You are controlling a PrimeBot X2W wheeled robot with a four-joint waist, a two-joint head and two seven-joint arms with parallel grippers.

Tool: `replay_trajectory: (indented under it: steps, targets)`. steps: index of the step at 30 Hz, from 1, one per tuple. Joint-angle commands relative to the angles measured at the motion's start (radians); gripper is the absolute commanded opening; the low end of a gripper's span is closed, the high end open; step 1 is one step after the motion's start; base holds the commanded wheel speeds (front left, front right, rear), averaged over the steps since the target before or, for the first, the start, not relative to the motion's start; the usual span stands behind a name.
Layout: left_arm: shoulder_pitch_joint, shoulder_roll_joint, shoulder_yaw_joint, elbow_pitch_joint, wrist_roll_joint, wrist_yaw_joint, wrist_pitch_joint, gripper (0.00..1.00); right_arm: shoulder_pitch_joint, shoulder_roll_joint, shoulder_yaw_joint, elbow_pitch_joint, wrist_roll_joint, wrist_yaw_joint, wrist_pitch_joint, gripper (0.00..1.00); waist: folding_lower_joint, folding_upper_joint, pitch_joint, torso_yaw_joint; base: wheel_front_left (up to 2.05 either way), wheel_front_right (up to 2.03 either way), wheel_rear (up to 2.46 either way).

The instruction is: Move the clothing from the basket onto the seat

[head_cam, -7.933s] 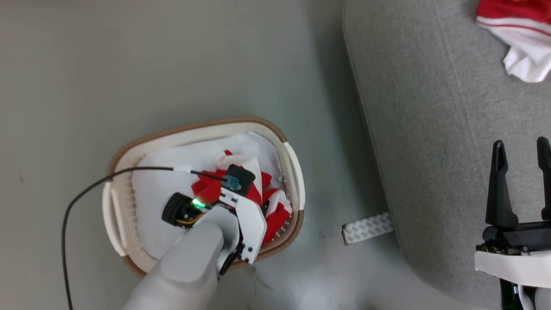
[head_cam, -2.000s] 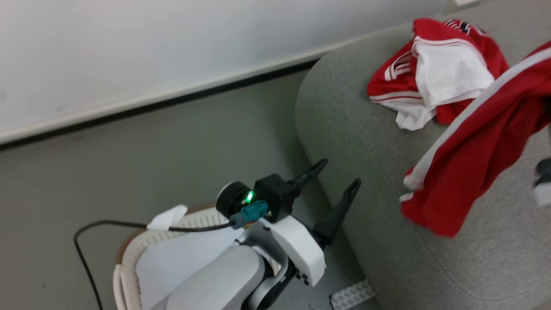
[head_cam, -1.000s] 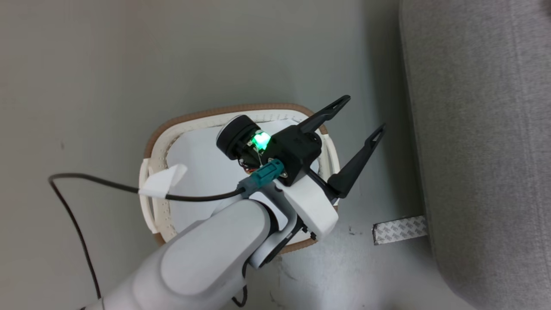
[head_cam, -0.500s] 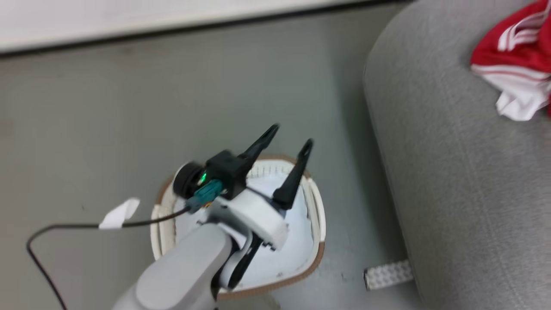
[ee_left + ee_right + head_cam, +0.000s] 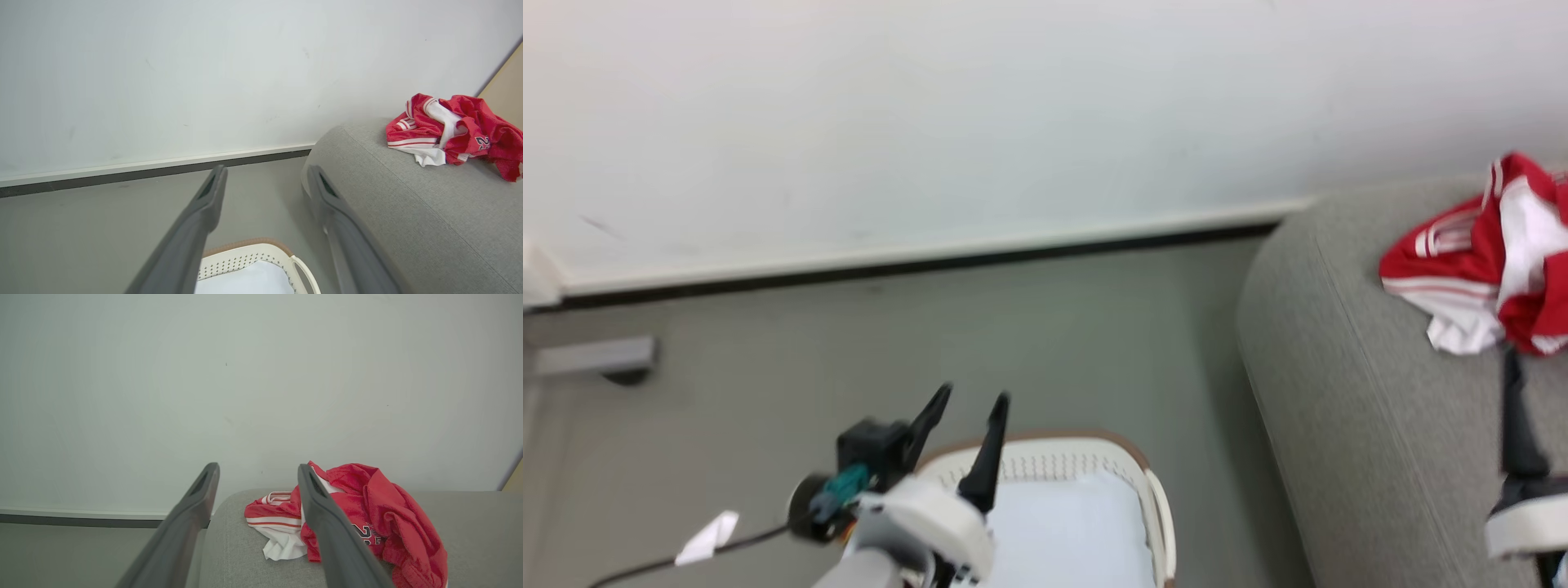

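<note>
A plain pale wall (image 5: 931, 122) and a grey-green floor (image 5: 1029, 327) make the backdrop, and the seat (image 5: 1372, 425) stands with its back to that wall. The clothing (image 5: 1462, 261) lies as one crumpled red and white heap on top of the seat, near its rounded end, resting on the upholstery and touched by neither arm. The basket (image 5: 1156, 506) stands on the floor just off that end of the seat, apart from it. The part of its inside that shows holds a flat pale lining cloth (image 5: 1062, 531) and no red fabric, though its near part is cut off or covered by the arm. The left gripper (image 5: 972, 394) hangs off the seat's end, above the basket, fingers spread with nothing between them. The right gripper (image 5: 258, 467) hovers over the seat, fingers likewise spread and empty. The heap lies ahead of them and slightly to one side, its long axis running across their pointing direction, so the right arm is clearly the nearer. Unless the hidden part of the basket holds more, little seems left to carry.
</note>
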Motion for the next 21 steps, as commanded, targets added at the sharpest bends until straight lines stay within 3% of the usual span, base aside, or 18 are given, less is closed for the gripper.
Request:
replay_trajectory:
  steps: [1, 10, 21]
  targets:
    - [0.057, 0.015, 0.02, 0.016, -0.011, 0.009, -0.01, 1.0, 0.067, 0.026, 0.011, -0.027, -0.001, -0.002, 0.003, 1.0, 0.0004, 0.0, -0.109, 0.07, 0.0, 0.0, 0.0]
    - [0.196, 0.021, 0.148, 0.004, 0.033, 0.025, -0.013, 1.0, 0.212, 0.102, 0.043, -0.056, -0.007, -0.002, -0.009, 1.0, 0.0004, 0.0, -0.151, 0.115, 0.0, 0.0, 0.0]
    - [0.34, -0.037, 0.319, -0.012, 0.184, -0.027, -0.014, 1.0, 0.303, 0.164, 0.027, -0.048, -0.075, -0.002, -0.01, 1.0, 0.0004, 0.0, -0.18, 0.129, 0.0, 0.0, 0.0]
